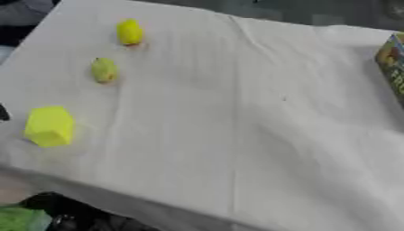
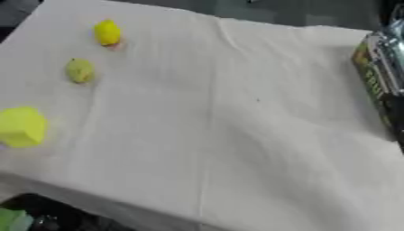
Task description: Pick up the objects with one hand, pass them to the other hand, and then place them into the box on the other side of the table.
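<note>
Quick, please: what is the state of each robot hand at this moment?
Left robot hand: not in view in either eye view, so its state cannot be told.
Right robot hand: also not in view, so its state cannot be told.

A table (image 1: 236, 135) covered by a white cloth (image 2: 236, 149) fills nearly the whole view and lies askew, its near edge running from the left side down toward the bottom right. The cloth shows soft creases and long folds across its surface. Light falls evenly over it, with only faint shadows. Beyond the far edge lies a dark, blurred strip of room. Below the near edge the lower left corner is dark, with a green patch (image 1: 20, 219) showing there
</note>
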You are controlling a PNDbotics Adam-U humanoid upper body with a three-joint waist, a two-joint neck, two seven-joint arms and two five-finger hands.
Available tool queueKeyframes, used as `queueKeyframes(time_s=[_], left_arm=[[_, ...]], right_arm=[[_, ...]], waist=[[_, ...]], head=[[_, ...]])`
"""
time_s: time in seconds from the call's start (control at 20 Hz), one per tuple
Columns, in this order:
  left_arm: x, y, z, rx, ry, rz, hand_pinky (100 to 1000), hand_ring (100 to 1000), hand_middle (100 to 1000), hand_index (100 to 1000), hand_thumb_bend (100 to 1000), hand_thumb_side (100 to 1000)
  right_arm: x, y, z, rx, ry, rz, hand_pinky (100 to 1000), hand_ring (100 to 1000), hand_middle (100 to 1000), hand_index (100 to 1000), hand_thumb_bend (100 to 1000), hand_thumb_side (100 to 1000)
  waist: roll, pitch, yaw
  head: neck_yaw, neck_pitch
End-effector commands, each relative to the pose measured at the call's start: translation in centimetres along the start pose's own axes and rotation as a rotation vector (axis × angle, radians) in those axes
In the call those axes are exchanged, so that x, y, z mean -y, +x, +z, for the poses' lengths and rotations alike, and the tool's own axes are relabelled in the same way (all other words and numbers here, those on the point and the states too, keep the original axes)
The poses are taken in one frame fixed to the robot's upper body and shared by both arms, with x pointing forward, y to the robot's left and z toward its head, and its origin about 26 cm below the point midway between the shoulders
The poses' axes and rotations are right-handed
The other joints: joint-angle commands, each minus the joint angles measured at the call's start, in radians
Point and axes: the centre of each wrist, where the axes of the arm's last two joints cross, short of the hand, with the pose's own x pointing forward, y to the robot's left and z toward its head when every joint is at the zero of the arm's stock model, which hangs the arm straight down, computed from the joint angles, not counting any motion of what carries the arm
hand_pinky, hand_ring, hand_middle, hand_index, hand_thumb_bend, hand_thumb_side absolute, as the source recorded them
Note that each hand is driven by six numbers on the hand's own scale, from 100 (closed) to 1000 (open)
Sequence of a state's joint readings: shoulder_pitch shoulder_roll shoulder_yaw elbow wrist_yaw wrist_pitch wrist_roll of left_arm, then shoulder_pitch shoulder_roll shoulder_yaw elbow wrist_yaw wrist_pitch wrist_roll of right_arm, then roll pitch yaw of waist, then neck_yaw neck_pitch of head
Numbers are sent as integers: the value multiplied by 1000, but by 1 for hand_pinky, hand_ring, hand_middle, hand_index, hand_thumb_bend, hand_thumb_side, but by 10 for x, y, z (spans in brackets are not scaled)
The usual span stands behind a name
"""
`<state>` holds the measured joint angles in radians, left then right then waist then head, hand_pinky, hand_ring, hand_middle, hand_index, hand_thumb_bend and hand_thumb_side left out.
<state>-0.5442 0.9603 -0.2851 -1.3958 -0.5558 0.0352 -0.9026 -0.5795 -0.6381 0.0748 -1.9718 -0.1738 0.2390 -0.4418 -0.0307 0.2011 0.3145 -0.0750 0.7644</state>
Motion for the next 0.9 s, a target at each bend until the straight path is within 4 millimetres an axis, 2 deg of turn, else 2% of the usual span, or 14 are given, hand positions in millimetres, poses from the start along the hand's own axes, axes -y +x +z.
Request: queueKeyframes(time_s=[0.05, 0.35, 0.9], left_arm=[[-11, -3, 8, -16, 64, -9, 864, 847, 793, 843, 744, 183], [-18, 9, 1, 30, 138, -3, 853, 839, 788, 840, 740, 177], [-27, 23, -20, 79, 131, -3, 839, 826, 783, 838, 724, 175]], right_arm=[[2, 5, -3, 21, 1, -1, 861, 840, 840, 773, 407, 416], [1, 4, -3, 16, 9, -8, 862, 840, 840, 773, 404, 417], [-1, 4, -3, 14, 8, -23, 863, 840, 841, 772, 399, 419]], waist=[[-9, 1, 1], [-11, 1, 1], [-10, 5, -7]], head=[[-9, 6], [-9, 6], [-7, 6]])
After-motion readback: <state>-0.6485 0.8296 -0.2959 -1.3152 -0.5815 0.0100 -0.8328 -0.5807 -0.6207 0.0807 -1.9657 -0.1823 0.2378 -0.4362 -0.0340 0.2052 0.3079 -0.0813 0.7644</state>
